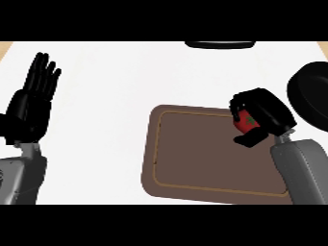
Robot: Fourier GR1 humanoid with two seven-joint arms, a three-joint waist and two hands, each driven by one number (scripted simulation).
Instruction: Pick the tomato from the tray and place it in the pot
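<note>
Left hand [33, 103]: at the left side of the view, fingers straight and raised, palm flat, holding nothing — at rest, well apart from everything else on the white bench [117, 86].

Centre: brown tray [195, 158], rounded corners, lying flat on the bench; the part that shows carries nothing. At the top edge of the view a dark object [220, 44] is only partly visible; what it is cannot be told.

Right of centre: right hand [262, 113], fingers and thumb curled round the tomato [247, 121], which shows only as a red patch between them. Hand and tomato sit over the tray's upper right corner; whether the fruit is clear of the tray surface cannot be told.

Far right: black pot [321, 96], just beside the right hand, partly cut by the view's edge.

Assessment: the tomato is likely light, smooth-skinned and soft, so liable to slip or bruise. Best taken round its widest part, fingers opposing the thumb, as the present hold appears to do
</note>
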